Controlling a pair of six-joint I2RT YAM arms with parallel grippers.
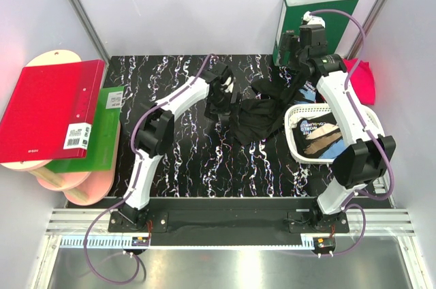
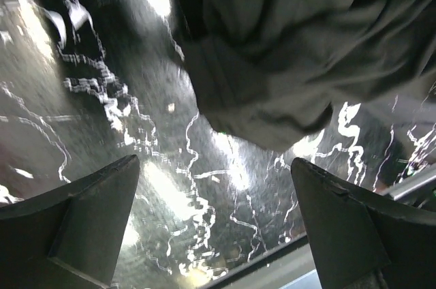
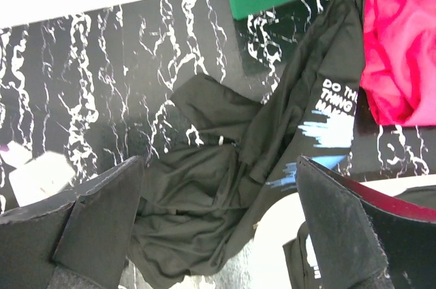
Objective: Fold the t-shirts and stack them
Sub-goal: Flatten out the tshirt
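A crumpled black t-shirt (image 1: 257, 117) lies on the marbled table at centre, one end draped toward the basket. In the right wrist view this shirt (image 3: 204, 200) shows white and blue print near its sleeve. My left gripper (image 1: 221, 91) hovers low at the shirt's left edge, open, with the cloth (image 2: 293, 50) just beyond its fingertips and bare table between them. My right gripper (image 3: 221, 227) is raised above the shirt, open and holding nothing; in the top view it (image 1: 300, 47) sits at the back. A crimson-pink t-shirt (image 1: 361, 78) lies at the back right. Another black printed t-shirt (image 1: 321, 138) rests in the basket.
The white lattice basket (image 1: 294, 113) stands at the right, under my right arm. A green binder (image 1: 315, 20) leans upright on the back wall. Left of the table, a red binder (image 1: 51, 108) lies over a green one (image 1: 102, 132) on round boards.
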